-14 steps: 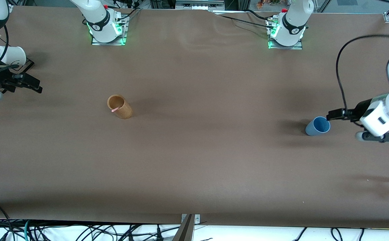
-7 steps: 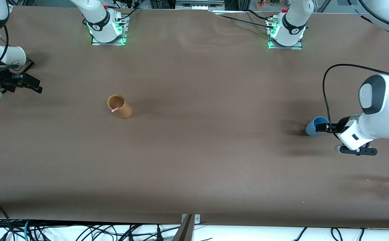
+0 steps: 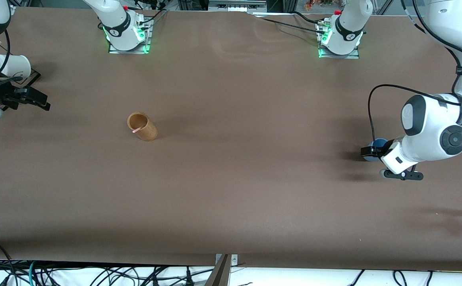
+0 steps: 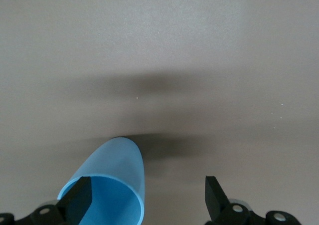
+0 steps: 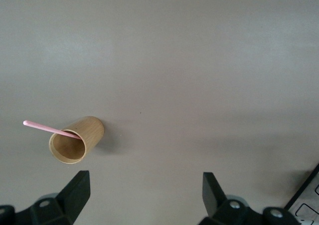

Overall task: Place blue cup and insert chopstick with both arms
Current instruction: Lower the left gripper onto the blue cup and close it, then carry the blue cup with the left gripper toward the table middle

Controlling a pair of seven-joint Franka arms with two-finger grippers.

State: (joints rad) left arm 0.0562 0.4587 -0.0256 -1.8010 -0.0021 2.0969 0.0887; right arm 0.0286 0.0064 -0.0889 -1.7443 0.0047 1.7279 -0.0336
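My left gripper (image 3: 370, 151) has swung in over the blue cup (image 3: 378, 143) at the frame's right, jaws wide, one finger (image 4: 79, 201) above the rim, nothing held yet. The grasp looks close. My right gripper (image 3: 36, 101) waits open, upper left. The chopstick (image 3: 137, 130) leans in the brown cup (image 3: 142, 126) (open tabletop between).

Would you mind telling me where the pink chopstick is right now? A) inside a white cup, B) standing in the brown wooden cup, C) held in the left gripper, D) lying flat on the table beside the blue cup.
B: the chopstick leans out of the brown wooden cup, while the open left gripper is at the blue cup.
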